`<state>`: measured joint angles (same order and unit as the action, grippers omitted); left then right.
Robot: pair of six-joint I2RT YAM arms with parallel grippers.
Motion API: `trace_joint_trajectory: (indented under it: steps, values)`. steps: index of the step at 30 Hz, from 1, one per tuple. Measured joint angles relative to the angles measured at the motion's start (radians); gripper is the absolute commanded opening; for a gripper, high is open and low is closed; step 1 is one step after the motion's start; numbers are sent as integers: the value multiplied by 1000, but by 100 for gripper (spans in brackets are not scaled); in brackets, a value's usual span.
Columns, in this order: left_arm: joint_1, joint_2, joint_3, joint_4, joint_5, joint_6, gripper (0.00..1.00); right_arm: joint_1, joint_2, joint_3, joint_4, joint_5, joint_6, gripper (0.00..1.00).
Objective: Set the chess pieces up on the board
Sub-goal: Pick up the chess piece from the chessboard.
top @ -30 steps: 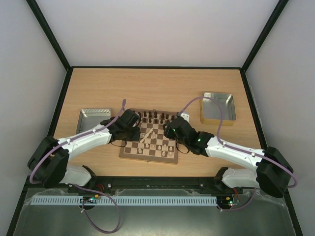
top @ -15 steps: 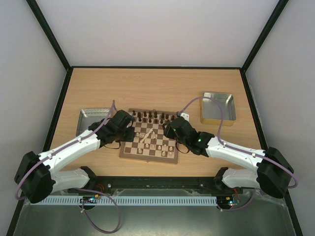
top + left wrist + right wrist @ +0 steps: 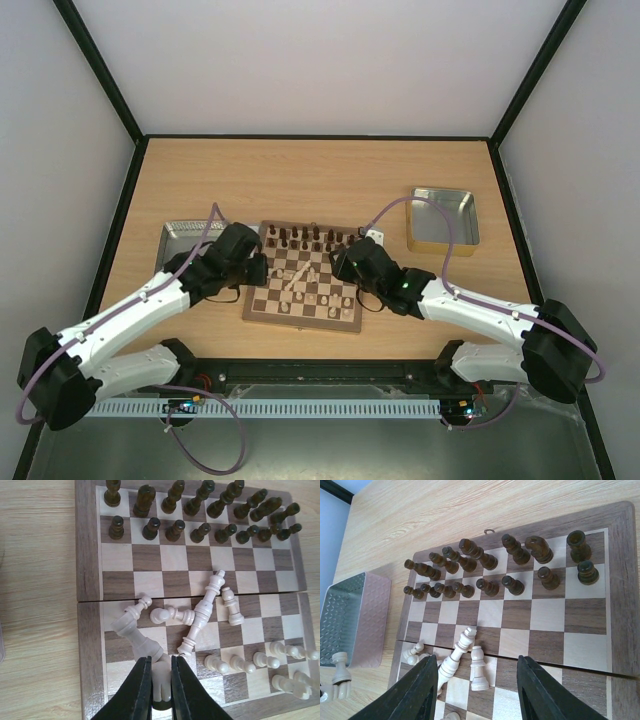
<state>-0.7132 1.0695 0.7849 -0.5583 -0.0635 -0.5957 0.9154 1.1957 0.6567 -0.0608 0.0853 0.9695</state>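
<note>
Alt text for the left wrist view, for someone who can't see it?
The left pincer, shut on a cream piece, hangs over the board. Other cream pieces lie toppled mid-board, and dark pieces stand in two rows along the far side.

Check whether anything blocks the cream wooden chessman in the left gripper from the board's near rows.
Fallen cream chessmen lie heaped ahead of the held chessman on the checkered wooden board; its near-left squares look free.
</note>
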Motion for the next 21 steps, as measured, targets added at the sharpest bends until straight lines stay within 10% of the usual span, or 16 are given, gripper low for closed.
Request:
trace_joint_trajectory:
  steps: [10, 21]
  values:
    - [-20, -11, -76, 6, 92, -16, 11, 0, 13, -5, 23, -25, -8, 44]
    - [-77, -93, -44, 75, 223, 172, 7, -66, 67, 3, 211, -457, -39, 58]
